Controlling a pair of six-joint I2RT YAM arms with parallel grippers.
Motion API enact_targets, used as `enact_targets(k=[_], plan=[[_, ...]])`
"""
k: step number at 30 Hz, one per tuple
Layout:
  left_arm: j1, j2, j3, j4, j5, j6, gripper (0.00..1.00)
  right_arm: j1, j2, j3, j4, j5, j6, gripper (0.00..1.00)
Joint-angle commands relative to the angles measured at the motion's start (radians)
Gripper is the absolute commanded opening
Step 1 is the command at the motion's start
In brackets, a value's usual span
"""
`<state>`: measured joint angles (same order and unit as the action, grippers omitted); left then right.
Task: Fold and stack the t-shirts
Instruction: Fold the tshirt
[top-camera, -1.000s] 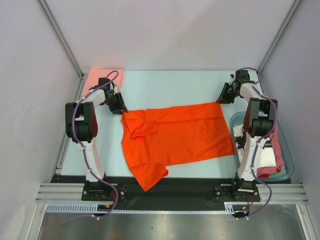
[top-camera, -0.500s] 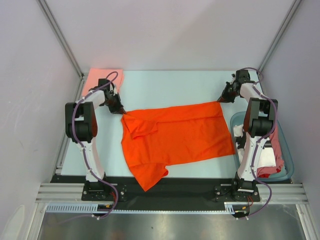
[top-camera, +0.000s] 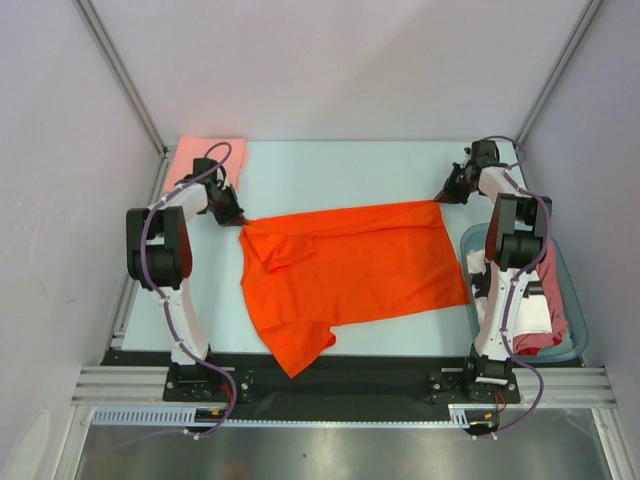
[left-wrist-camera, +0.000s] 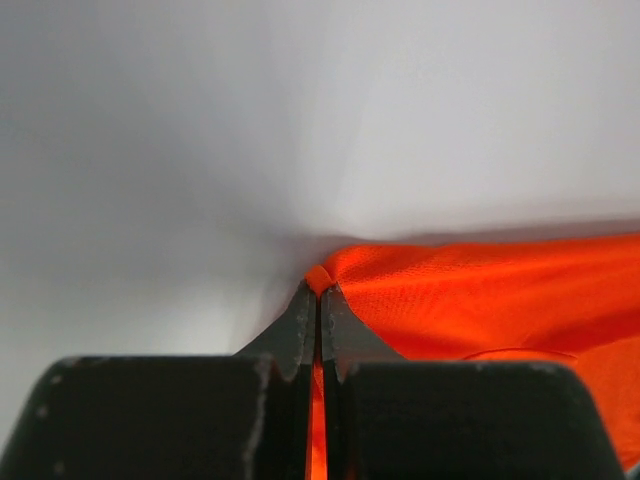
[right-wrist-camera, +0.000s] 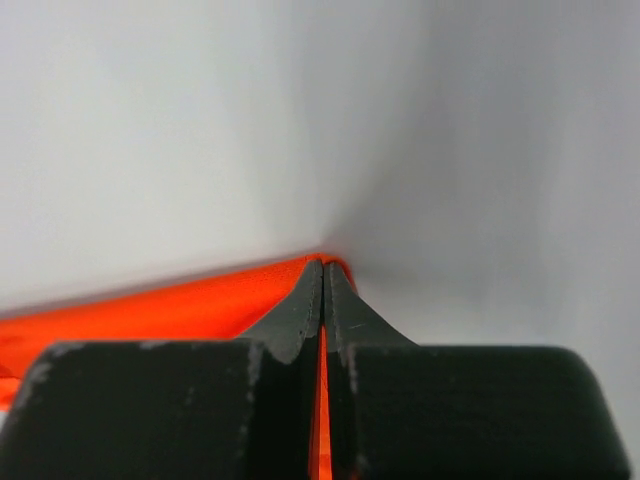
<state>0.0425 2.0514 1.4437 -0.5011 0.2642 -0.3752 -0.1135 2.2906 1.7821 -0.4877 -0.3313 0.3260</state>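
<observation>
Orange t-shirt (top-camera: 350, 265) farther back now, long axis left-right, collar left.

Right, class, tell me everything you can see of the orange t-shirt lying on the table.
The orange t-shirt is bright, plain, thin matte fabric, spread mostly flat on the pale table, its length running left to right. Its two far corners are pinched, one by the left gripper, one by the right gripper, both shut on cloth. Near the left end the fabric is folded over in creases, and a sleeve-like flap points toward the near edge, reaching the black strip there.
</observation>
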Motion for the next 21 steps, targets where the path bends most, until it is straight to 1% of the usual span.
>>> enact_targets(k=[1,7,11,12,13,14,15,16,17,19,20,21], plan=[[0.036,-0.051,0.029,0.035,-0.086,-0.005,0.00,0.006,0.047,0.086,0.043,0.003,0.001,0.00],[0.080,-0.025,0.064,0.030,-0.089,0.012,0.00,0.035,0.078,0.125,0.063,-0.023,0.021,0.00],[0.083,0.006,0.121,0.018,-0.056,0.025,0.01,0.063,0.119,0.219,0.018,-0.041,0.033,0.00],[0.083,0.013,0.133,0.013,-0.048,0.022,0.03,0.067,0.139,0.241,0.002,-0.040,0.034,0.03],[0.082,0.016,0.145,-0.010,-0.045,0.019,0.10,0.071,0.150,0.273,-0.058,-0.029,0.038,0.07],[0.080,0.013,0.156,-0.025,-0.052,0.010,0.30,0.072,0.161,0.337,-0.098,0.003,0.035,0.14],[0.079,0.006,0.156,-0.052,-0.065,0.007,0.36,0.072,0.180,0.380,-0.138,0.014,0.033,0.17],[0.074,-0.006,0.150,-0.057,-0.072,0.007,0.43,0.072,0.187,0.414,-0.213,0.026,0.021,0.20],[0.071,-0.051,0.127,-0.062,-0.101,0.012,0.53,0.072,0.190,0.440,-0.244,0.056,0.010,0.27],[0.057,-0.095,0.103,-0.082,-0.137,0.019,0.59,0.074,0.172,0.488,-0.306,0.095,-0.011,0.34],[0.053,-0.135,0.089,-0.088,-0.149,0.025,0.63,0.074,0.162,0.496,-0.321,0.119,-0.016,0.39],[0.050,-0.154,0.084,-0.117,-0.167,0.025,0.64,0.074,0.152,0.497,-0.330,0.130,-0.022,0.40]])
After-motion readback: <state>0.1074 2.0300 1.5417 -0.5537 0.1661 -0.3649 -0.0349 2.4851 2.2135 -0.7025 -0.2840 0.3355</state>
